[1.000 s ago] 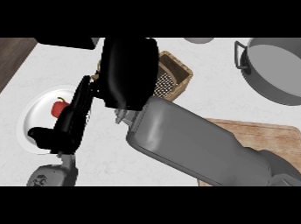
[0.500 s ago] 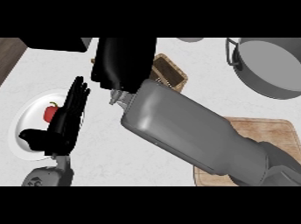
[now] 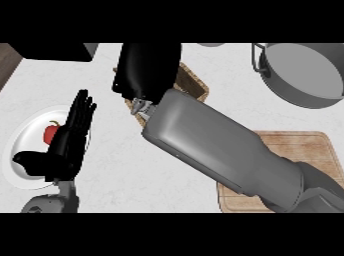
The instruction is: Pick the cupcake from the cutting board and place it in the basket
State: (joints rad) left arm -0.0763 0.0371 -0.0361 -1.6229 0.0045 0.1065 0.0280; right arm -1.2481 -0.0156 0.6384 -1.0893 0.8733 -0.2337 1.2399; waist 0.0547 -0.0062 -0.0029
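Nearest to us, at the lower right, lies the wooden cutting board (image 3: 308, 145), its middle crossed by the right forearm (image 3: 219, 150), which runs diagonally up and to the left. At the lower left, the left hand (image 3: 68, 142) rests with straight, relaxed fingers pointing upward, over a white plate (image 3: 20, 150) that carries a small red item (image 3: 51, 132), perhaps a pepper. Farther up, the right hand (image 3: 147, 70) hangs back-side toward us over the wicker basket (image 3: 193, 82), of which we see only the right part and a strip of the left edge. We cannot tell how its fingers are set, nor whether it holds anything; the cupcake is not visible from this view, neither on the board nor in the basket's exposed part. At the far upper right stands a grey pot (image 3: 311, 72), well apart from the basket.
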